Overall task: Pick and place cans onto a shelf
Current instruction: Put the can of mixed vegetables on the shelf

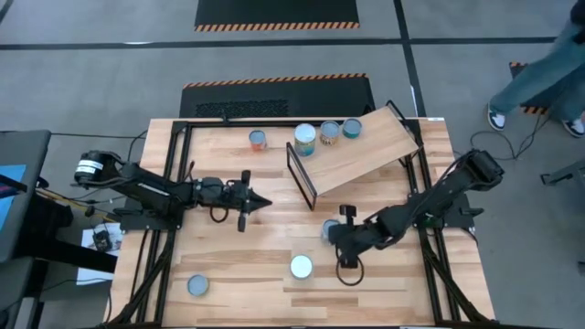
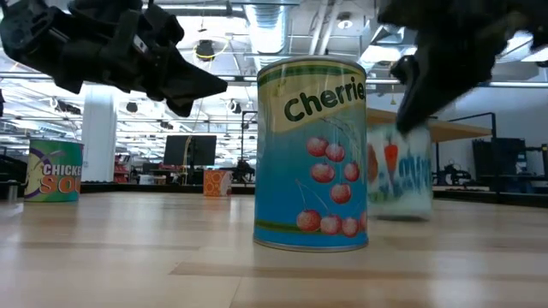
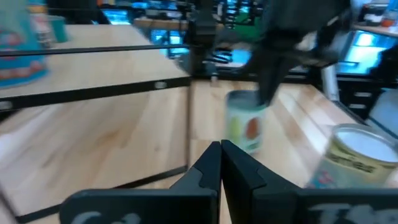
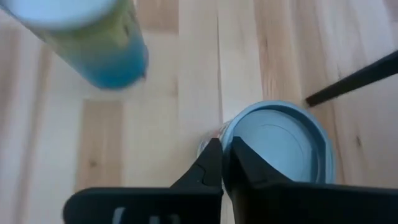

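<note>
The plywood shelf [image 1: 361, 148] stands slanted at the table's far right, with three cans [image 1: 305, 139] lined along its far edge. My right gripper [image 1: 336, 236] is shut, pointing down beside a pale-blue-lidded can [image 4: 277, 142] standing mid-table; in the low view that can [image 2: 401, 175] is below the dark fingers. My left gripper [image 1: 254, 201] is shut and empty above the table's left middle, pointing right. A cherries can [image 2: 312, 154] stands upright near the front [image 1: 301, 266]. My right gripper comes from above, pointing down, with its shut fingers [image 4: 239, 163] against the edge of the can's lid rim [image 4: 231, 134]. I cannot tell whether they touch it. The can stands upright on the table.
A soup can [image 1: 197, 285] stands at the near left, and an orange can [image 1: 259, 140] at the far side left of the shelf. The shelf's black frame [image 1: 300, 174] rises beside the right gripper. A person's legs [image 1: 539, 78] show beyond the table's far right.
</note>
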Tool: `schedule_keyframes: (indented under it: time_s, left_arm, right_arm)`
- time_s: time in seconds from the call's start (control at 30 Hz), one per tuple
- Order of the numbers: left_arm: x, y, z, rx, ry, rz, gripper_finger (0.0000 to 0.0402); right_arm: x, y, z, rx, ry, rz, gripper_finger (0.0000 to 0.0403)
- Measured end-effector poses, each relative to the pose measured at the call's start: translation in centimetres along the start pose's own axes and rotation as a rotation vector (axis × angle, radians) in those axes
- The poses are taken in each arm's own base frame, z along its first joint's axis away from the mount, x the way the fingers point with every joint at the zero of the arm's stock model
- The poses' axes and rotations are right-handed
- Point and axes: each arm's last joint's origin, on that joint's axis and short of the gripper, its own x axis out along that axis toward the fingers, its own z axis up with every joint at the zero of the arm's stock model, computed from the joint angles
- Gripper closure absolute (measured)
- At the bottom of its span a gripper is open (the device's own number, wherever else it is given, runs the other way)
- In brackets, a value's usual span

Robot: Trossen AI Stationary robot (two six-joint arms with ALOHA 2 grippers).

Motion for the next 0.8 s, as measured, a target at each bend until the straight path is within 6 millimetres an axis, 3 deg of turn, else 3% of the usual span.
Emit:
schedule_keyframes:
  time_s: [0.2, 0.33, 0.53, 0.8]
  left_arm:
    - [-0.1, 2.4, 0.2, -0.055, -0.013, 0.106, 0.0401]
    - [-0.3, 3.9, 0.3, -0.040, -0.020, 0.151, 0.0401]
    - [-0.8, 6.2, 0.4, -0.028, -0.024, 0.223, 0.0401]
    - [-1.6, 8.5, 0.4, -0.037, -0.026, 0.263, 0.0401]
  right_arm:
    - [-5.6, -1.5, 3.2, 0.029, -0.079, 0.018, 0.0393]
    - [-10.8, -4.5, 5.9, 0.052, -0.150, -0.068, 0.0391]
    - [-16.7, -13.6, 7.8, 0.206, -0.158, -0.371, 0.0386]
    - [-18.7, -25.5, 5.1, 0.464, 0.010, -0.624, 0.0387]
